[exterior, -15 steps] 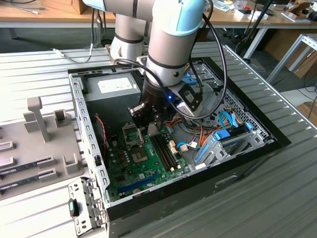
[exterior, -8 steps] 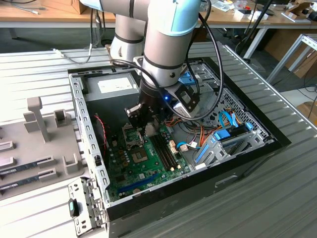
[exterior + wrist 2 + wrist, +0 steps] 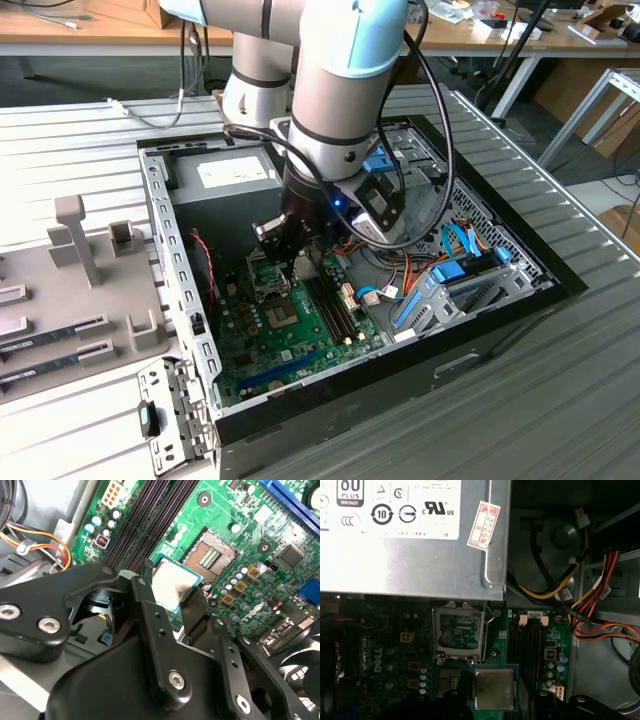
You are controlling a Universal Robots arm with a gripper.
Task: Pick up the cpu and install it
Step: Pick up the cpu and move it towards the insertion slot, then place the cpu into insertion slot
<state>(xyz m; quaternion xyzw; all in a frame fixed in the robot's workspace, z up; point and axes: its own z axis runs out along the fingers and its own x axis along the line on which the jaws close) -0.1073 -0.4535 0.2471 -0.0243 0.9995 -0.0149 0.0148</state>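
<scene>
In the second wrist view the gripper (image 3: pixel 172 586) has its black fingers (image 3: pixel 150 615) closed to the width of the cpu (image 3: pixel 170 582), one against each of two opposite edges. The chip's silver top faces up. It hangs over the green motherboard (image 3: pixel 250 535), just beside the open socket (image 3: pixel 210 555) and not in it.

The first wrist view shows the same. There the cpu (image 3: pixel 494 689) sits between the socket (image 3: pixel 458 630), whose metal frame is raised, and the dark memory slots (image 3: pixel 527 642).

Further off lies the grey power supply (image 3: pixel 410 565) with its white label, and coloured wires (image 3: pixel 600 590) run from its side.

In the exterior view the gripper (image 3: pixel 285 255) reaches down into the open computer case (image 3: pixel 165 230), which lies on a ribbed metal table (image 3: pixel 560 400).
</scene>
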